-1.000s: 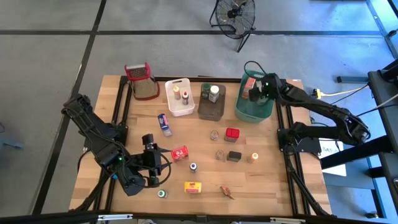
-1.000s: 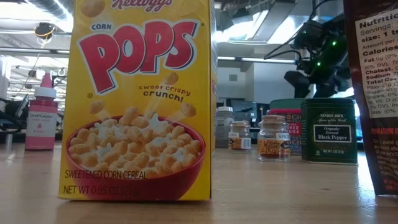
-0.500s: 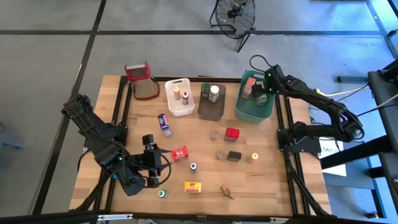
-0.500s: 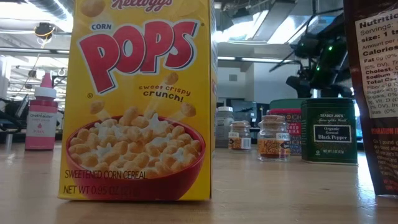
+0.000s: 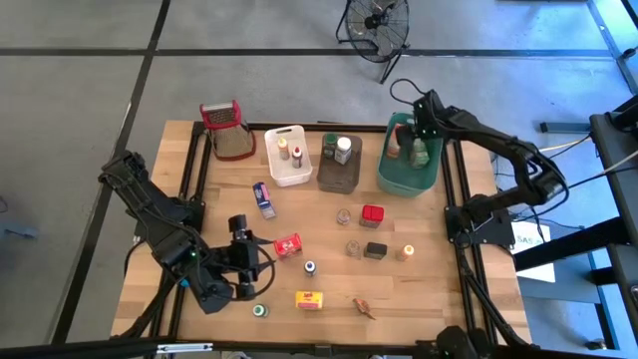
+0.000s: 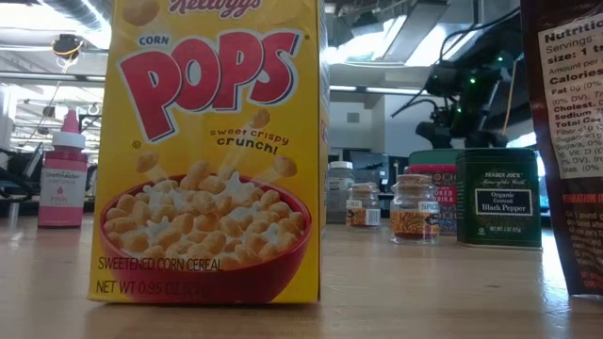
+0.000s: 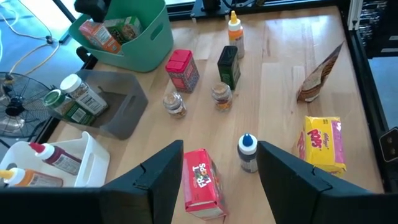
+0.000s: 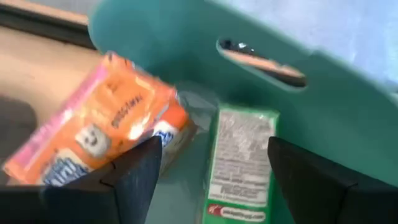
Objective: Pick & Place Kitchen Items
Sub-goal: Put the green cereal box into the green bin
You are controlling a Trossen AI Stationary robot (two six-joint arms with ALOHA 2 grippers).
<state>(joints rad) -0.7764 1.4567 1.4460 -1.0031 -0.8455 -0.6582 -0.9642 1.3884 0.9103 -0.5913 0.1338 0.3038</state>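
My right jaws (image 5: pixel 421 122) hang over the green tub (image 5: pixel 404 179) at the upper right of the high view, spread wide and holding nothing. Between my fingers in the right wrist view lie an orange box (image 8: pixel 106 134) on its side and a green box (image 8: pixel 239 165) beside it, both resting on the tub's floor. I judge that a pick here is coming: the boxes lie loose, not gripped, and my open jaws are moving down into the tub.

My left jaws (image 5: pixel 239 261) wait high above the bench at the lower left of the high view, open with nothing between them. In the left wrist view they frame a red box (image 7: pixel 202 183) standing just ahead, with a blue-capped bottle (image 7: pixel 247 151) just beside it to the right. I am lined up on that red box, but I take my next pick to be in the green tub, with my right jaws.

Most items are not yet sorted and sit mid-bench: a red tin (image 5: pixel 372 214), a black tin (image 5: pixel 375 250), two small jars (image 5: pixel 344 216), a yellow box (image 5: pixel 309 299) and a blue box (image 5: pixel 262 197). The white tub (image 5: pixel 287 157) and brown tub (image 5: pixel 339 165) at the top already hold bottles and jars, apparently grouped by kind.
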